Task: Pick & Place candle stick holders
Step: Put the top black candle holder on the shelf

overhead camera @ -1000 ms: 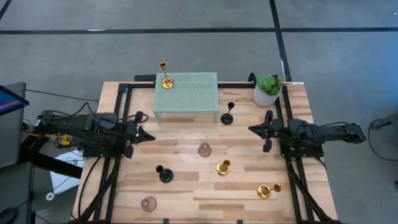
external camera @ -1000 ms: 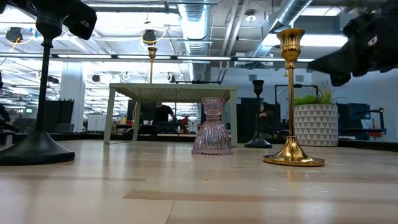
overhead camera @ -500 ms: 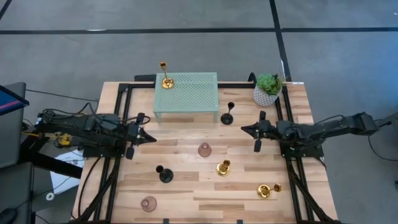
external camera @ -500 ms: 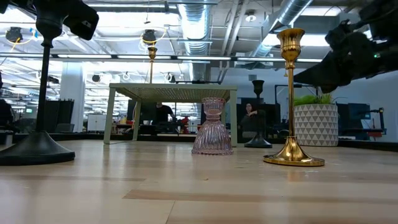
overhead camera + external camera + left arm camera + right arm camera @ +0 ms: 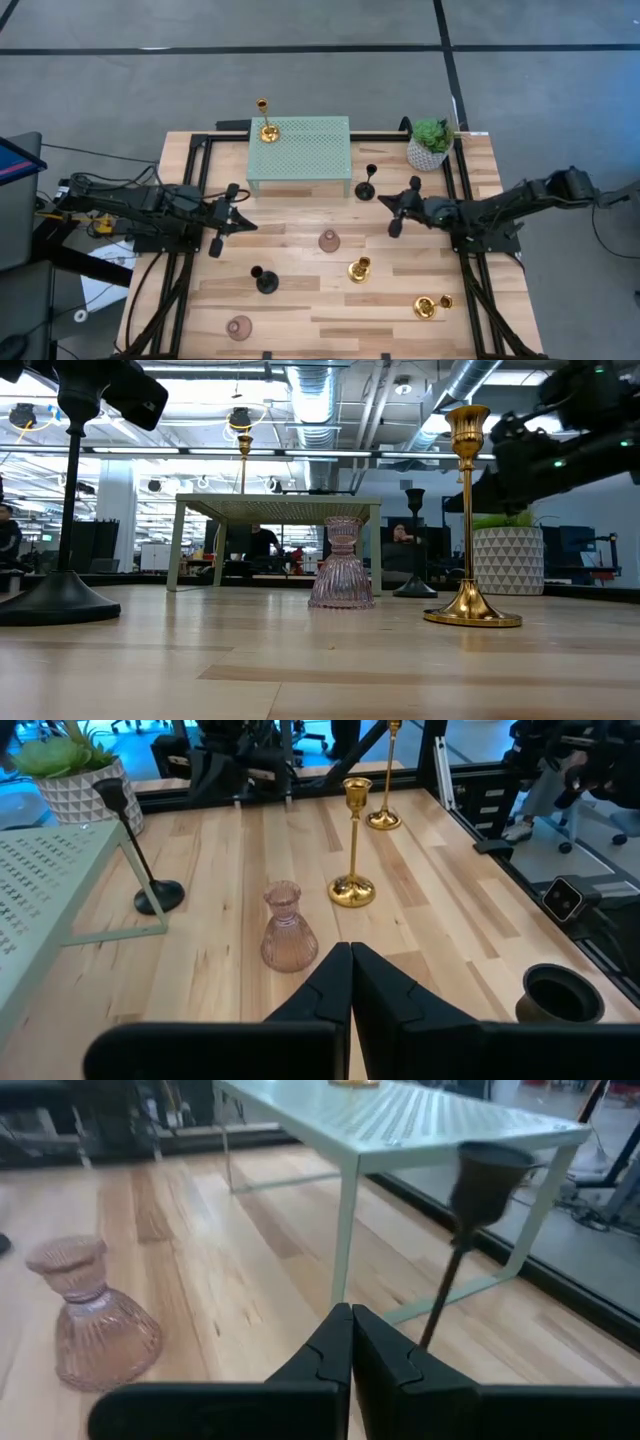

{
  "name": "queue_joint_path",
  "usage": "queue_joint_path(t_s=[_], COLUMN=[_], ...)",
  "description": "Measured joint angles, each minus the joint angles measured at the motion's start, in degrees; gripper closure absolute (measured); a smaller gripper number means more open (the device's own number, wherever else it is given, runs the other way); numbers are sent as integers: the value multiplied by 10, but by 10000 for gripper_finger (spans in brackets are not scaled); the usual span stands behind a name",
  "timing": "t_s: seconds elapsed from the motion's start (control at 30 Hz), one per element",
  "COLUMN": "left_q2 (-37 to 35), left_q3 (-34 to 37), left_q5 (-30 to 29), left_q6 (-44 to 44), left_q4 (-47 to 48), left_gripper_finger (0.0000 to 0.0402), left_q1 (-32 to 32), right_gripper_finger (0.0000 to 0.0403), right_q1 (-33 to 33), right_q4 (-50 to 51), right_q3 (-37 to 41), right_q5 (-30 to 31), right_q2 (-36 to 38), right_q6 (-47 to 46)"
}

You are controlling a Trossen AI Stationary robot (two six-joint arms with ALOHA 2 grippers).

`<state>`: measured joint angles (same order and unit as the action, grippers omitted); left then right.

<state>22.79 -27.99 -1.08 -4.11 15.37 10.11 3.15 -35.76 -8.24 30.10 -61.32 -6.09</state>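
A black holder [image 5: 366, 185] stands on its round base by the green mesh stand's [image 5: 300, 150] right front leg. My right gripper [image 5: 381, 197] is shut and empty, just right of that holder; in the right wrist view [image 5: 350, 1342] the holder [image 5: 470, 1210] is close ahead. A pink glass holder [image 5: 329, 241] and an upright gold one [image 5: 359, 269] stand mid-table. My left gripper [image 5: 250, 224] is shut and empty at the left, pointing at the pink holder [image 5: 288, 928]. Another gold holder [image 5: 266, 125] stands on the stand.
A second black holder [image 5: 264, 280] and a second pink one [image 5: 238, 327] stand near the front left. A gold holder [image 5: 427, 307] stands at the front right. A potted plant [image 5: 430, 142] stands at the back right corner. People show in the room beyond.
My right gripper has reached toward the table's left and a little toward the far edge, closing on the black holder by the stand, its fingers staying shut. My left gripper has edged a little toward the right. No holder has moved.
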Motion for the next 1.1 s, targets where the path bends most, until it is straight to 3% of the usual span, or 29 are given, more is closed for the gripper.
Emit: queue_joint_path(t_s=[0.33, 0.8, 0.93, 1.1], left_q2=[2, 2, 2, 2], left_q3=[0, 0, 0, 0], left_q5=[-13, -13, -13, -13], left_q6=[-5, -6, -6, -6], left_q4=[-1, 0, 0, 0], left_gripper_finger=[395, 397, 395, 397], left_q1=[0, 0, 0, 0], right_gripper_finger=[390, 214, 206, 233], right_q1=[-41, -88, -101, -114], right_q4=[-6, -7, -8, -8], right_q3=[-60, -107, -123, -126], right_q5=[23, 30, 50, 60], right_q2=[-150, -229, -250, -253], right_q6=[-15, -15, -15, -15])
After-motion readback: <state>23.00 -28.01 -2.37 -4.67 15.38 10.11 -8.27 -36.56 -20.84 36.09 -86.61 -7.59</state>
